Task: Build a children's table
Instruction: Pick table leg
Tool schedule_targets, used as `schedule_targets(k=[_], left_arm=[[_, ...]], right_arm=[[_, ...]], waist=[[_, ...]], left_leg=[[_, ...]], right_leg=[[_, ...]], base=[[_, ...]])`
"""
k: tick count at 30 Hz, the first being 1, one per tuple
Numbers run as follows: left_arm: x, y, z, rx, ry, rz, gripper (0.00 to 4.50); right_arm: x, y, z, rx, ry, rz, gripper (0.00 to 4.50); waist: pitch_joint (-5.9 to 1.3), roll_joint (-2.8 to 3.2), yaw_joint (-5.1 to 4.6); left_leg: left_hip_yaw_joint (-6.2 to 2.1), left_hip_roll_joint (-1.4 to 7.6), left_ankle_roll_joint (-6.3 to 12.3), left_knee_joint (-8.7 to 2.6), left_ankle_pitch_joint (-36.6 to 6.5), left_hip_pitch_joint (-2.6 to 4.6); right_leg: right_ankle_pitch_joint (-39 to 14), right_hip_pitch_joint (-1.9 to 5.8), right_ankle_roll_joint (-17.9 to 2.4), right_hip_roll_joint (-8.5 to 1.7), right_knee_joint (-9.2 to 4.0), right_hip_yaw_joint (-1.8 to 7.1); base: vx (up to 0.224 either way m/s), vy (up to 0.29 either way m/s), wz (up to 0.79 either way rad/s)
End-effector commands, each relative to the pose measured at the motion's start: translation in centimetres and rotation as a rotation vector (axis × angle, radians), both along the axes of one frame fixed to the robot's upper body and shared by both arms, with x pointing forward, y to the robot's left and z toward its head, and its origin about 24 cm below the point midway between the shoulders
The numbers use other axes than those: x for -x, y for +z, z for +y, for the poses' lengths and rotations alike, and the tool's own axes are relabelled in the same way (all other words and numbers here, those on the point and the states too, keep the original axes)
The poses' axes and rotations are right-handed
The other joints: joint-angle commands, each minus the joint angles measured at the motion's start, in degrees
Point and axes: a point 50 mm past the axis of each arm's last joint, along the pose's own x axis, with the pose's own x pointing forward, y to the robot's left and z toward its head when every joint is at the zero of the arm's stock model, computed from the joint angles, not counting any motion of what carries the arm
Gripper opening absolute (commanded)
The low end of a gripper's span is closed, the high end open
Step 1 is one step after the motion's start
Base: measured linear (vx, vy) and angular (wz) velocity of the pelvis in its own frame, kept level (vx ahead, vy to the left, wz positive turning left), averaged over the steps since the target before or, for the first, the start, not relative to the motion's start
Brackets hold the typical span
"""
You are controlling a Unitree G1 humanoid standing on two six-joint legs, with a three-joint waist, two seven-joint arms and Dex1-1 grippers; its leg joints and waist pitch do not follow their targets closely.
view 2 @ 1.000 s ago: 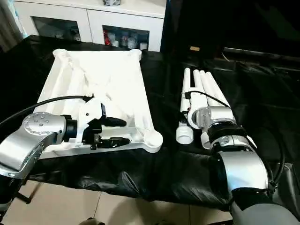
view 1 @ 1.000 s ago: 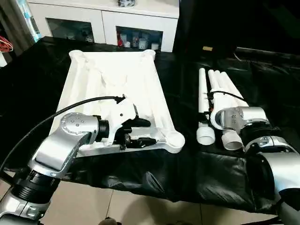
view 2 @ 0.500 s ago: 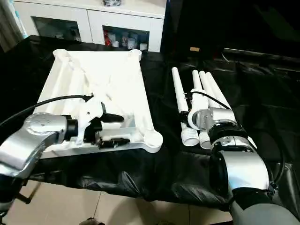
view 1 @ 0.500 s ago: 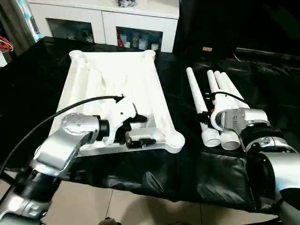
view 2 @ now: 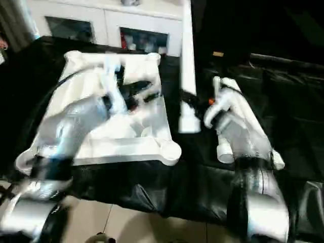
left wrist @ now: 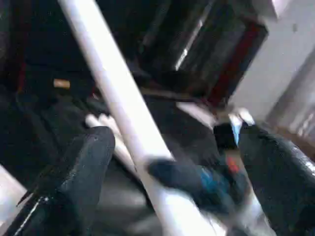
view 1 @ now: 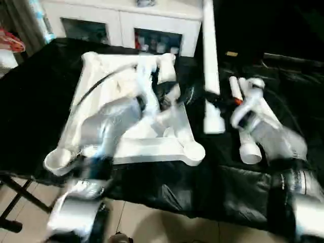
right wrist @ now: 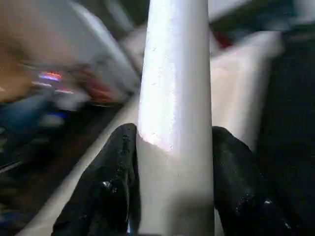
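One upright leg (view 1: 208,55) between closed right fingers (right wrist: 114,196); left fingers (left wrist: 74,182) apart, empty.

White table leg (right wrist: 174,98), white tabletop (view 1: 147,147) (ribbed underside), black cover (view 1: 30,101), black end effector fingers (right wrist: 113,191)

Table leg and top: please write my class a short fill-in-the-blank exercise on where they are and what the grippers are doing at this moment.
1. The right gripper is shut on one white ____ of the children's table.
2. That leg is held nearly ____, clear of the black-covered work table.
3. The table top lies with its ribbed underside facing ____.
4. The left gripper, reaching toward the held leg, has its fingers ____.

Missing words: leg; upright; up; open
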Motion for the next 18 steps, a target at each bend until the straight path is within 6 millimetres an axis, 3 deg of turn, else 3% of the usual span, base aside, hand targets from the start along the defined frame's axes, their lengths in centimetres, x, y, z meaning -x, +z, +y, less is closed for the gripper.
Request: schedule_targets(k=[1,4,7,10,17,18], left_arm=[[-0.2,1.2,-0.6,0.09,-0.01,0.027,4.5],[-0.2,2.7,-1.5,0.187,-0.052,0.044,4.5],[0.0,3.5,-2.3,0.232,-0.096,0.048,4.5],[0.6,3.9,-2.8,0.259,-0.152,0.048,4.5],[1.1,4.2,-3.2,0.276,-0.178,0.045,4.5],[1.2,4.4,-3.2,0.287,-0.188,0.048,4.22]], right_arm=[[1.4,2.4,-0.1,-0.063,0.101,-0.136,1.83],[3.2,3.2,0.0,-0.113,0.194,-0.204,1.83],[4.4,3.6,0.2,-0.121,0.262,-0.237,1.82],[5.2,4.0,0.7,-0.125,0.315,-0.259,1.82],[5.9,4.2,1.3,-0.115,0.355,-0.255,1.82],[5.9,4.2,1.3,-0.115,0.356,-0.253,1.82]], waist=[[-4.47,-0.52,0.48],[-4.27,-0.56,0.74],[-4.32,-0.1,0.93],[-4.1,-0.47,0.83],[-4.12,-0.66,0.75],[-4.18,-0.63,0.83]], left_leg=[[0.07,1.45,4.66,-3.6,-5.4,0.61],[0.08,1.43,3.13,-3.78,-7.2,0.75],[-0.19,1.58,2.84,-3.8,-7.1,0.62],[-0.22,1.51,1.62,-4.0,-8.2,0.48],[-0.27,1.49,1.33,-4.07,-7.1,0.37],[-0.28,1.5,1.31,-4.0,-6.6,0.37]], right_leg=[[-2.0,3.81,-16.7,-2.64,-3.71,1.13],[-6.5,3.64,-15.1,-2.7,-4.24,1.16],[-6.1,3.58,-14.9,-2.77,-4.18,1.14],[-10.3,3.51,-13.3,-2.88,-4.69,1.11],[-10.8,3.35,-11.9,-2.89,-4.89,1.13],[-10.0,3.36,-12.2,-2.93,-4.73,1.12]], base=[[0.0,0.0,0.0],[0.0,0.0,0.0],[0.0,0.0,0.0],[0.0,0.0,0.0],[0.0,0.0,0.0],[0.0,0.0,0.0]])
